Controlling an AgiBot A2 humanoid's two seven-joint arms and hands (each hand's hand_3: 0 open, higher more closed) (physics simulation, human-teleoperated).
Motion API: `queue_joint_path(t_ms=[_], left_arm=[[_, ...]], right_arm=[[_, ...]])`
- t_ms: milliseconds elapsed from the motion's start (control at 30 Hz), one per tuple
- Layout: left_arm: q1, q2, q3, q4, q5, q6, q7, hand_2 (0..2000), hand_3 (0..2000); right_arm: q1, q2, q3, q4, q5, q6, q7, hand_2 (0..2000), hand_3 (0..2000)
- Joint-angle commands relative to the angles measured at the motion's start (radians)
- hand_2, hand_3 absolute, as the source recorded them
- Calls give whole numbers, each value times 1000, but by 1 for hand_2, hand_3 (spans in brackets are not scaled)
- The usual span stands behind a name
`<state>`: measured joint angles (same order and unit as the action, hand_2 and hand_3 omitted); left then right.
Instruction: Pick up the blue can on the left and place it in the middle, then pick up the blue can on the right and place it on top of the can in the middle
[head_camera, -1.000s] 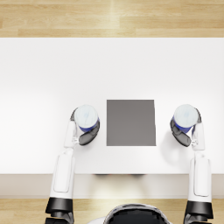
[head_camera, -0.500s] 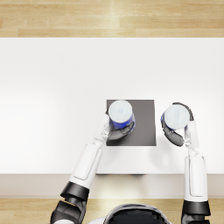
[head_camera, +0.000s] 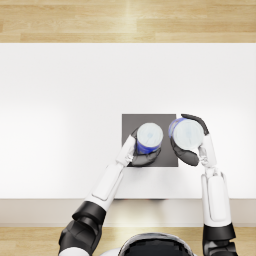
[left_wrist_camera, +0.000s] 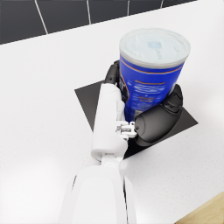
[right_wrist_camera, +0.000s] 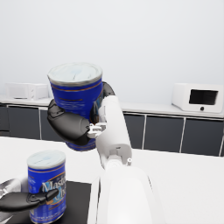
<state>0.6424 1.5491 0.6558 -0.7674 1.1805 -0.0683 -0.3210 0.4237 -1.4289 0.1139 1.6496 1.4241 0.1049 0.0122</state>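
We see our left hand (head_camera: 141, 156) wrapped around the first can (head_camera: 149, 138), which stands upright on the dark mat (head_camera: 131, 122) in the middle of the white table (head_camera: 65, 100). Our right hand (head_camera: 189, 150) clamps the second can (head_camera: 187, 134) and holds it in the air — in the right wrist view it hangs well above the first can and off to one side, over the mat's right edge.

The risks, as we judge them, come from timing and alignment. The left hand is wrapped around the can that must serve as the base; if we bring the second can across before those fingers (left_wrist_camera: 157, 124) let go and clear out, the right hand may strike the left one or knock the base over. If the left hand pulls away roughly, it could drag or tip the can off the mat's middle.

Then the stack itself — both lids are round and flat, so a small offset leaves the upper can overhanging. If we lower it tilted, or release it before it sits flush, it could slide off and roll across the table.
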Motion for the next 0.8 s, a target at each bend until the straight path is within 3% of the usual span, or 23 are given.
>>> queue_joint_path(t_ms=[33, 67, 133, 167, 233, 333, 433, 500, 533, 600, 667, 800], left_arm=[[8, 10, -21, -4, 0, -1, -9, 639, 1193], [6, 12, -30, -1, 0, 6, -14, 0, 867], [-4, 13, -36, -7, 0, 33, -20, 0, 213], [-15, 8, -39, -20, 0, 40, -22, 0, 0], [-45, -5, -56, -83, 0, 51, -25, 0, 0], [-155, -70, -102, -342, 0, 62, -11, 0, 0], [-280, -144, -181, -614, 0, 66, 89, 0, 0], [-362, -186, -261, -746, 0, 67, 202, 0, 0], [-392, -198, -297, -782, -1, 67, 236, 0, 0], [-442, -219, -351, -817, -1, 68, 277, 0, 0], [-482, -229, -383, -822, -1, 68, 298, 0, 0], [-512, -234, -403, -843, -1, 68, 315, 0, 0]], right_arm=[[46, -15, 32, -4, 0, 1, 0, 2000, 1520], [52, -18, 37, -8, 0, 2, 0, 2000, 1520], [71, -29, 64, -24, 0, 8, -1, 2000, 1520], [80, -35, 79, -29, 0, 14, -2, 2000, 1520], [106, -50, 115, -54, 0, 16, -2, 2000, 1520], [134, -70, 168, -80, 0, 14, -3, 2000, 1520], [151, -84, 175, -85, 0, 31, -3, 2000, 1520], [160, -92, 184, -99, 0, 78, -3, 2000, 1520], [164, -96, 192, -109, 0, 54, -8, 2000, 1520], [167, -102, 218, -113, 0, -117, -94, 2000, 1520], [165, -106, 240, -133, 0, -212, -147, 2000, 1520], [168, -117, 289, -191, 0, -293, -188, 2000, 1520]])
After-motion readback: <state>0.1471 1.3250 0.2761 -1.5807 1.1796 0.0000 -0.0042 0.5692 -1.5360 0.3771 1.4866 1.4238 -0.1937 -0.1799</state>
